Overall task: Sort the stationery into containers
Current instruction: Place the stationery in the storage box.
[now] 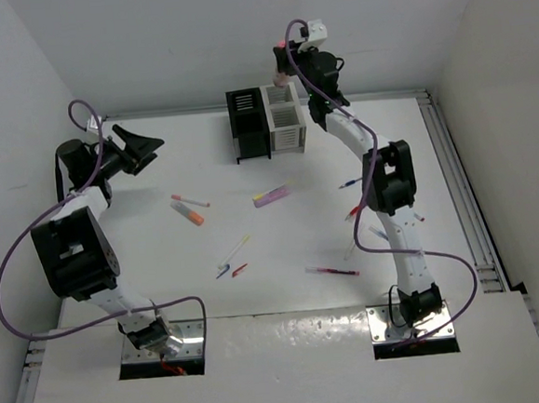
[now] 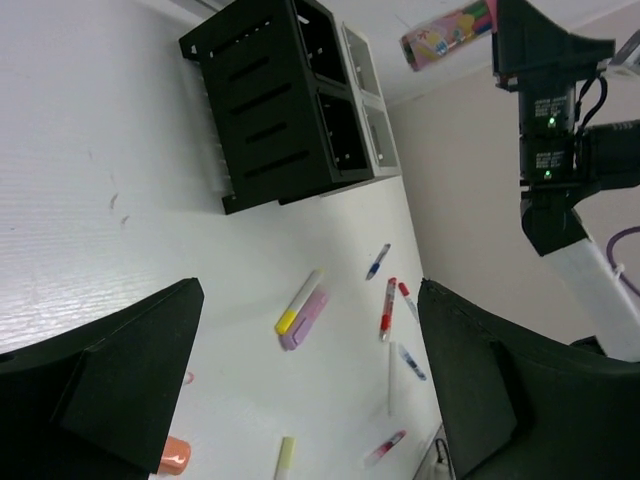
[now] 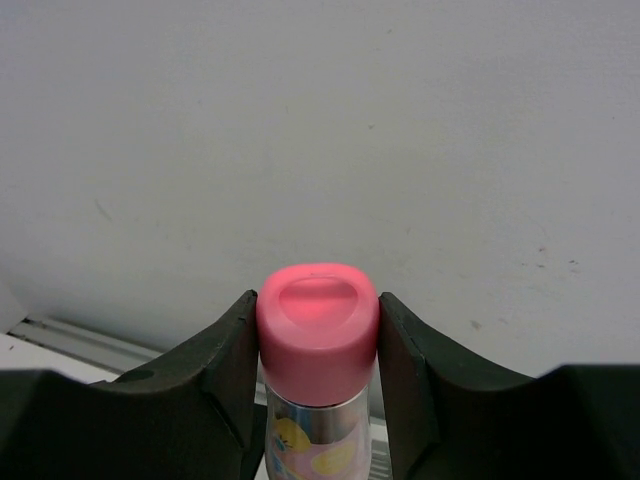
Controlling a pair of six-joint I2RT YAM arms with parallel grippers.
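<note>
ok so going across: the left gripper (image 1: 149, 149) is parked by the far-left corner of the table (image 1: 163, 266), jaws spread wide with nothing in them, so it's not part of this move. Loose stuff is scattered mid-table: the orange-tipped bit (image 1: 188, 213), the lilac marker (image 1: 272, 196), and a red pen (image 1: 333, 271) nearer the front edge. At the far edge sit the joined holders, black holder (image 1: 248, 124) on the left and white holder (image 1: 284, 116) on the right. The right gripper (image 3: 318, 345) is up in the air with its fingers clamped on the pink cap of the stubby pink piece (image 2: 447, 30). That piece hangs roughly upright, cap on top and body pointing down, high above the white holder's far side. What I can't tell is whether it's actually centred over the opening or a bit past the far rim. I'd guess the drop comes down to lining up that tail end first.
</note>
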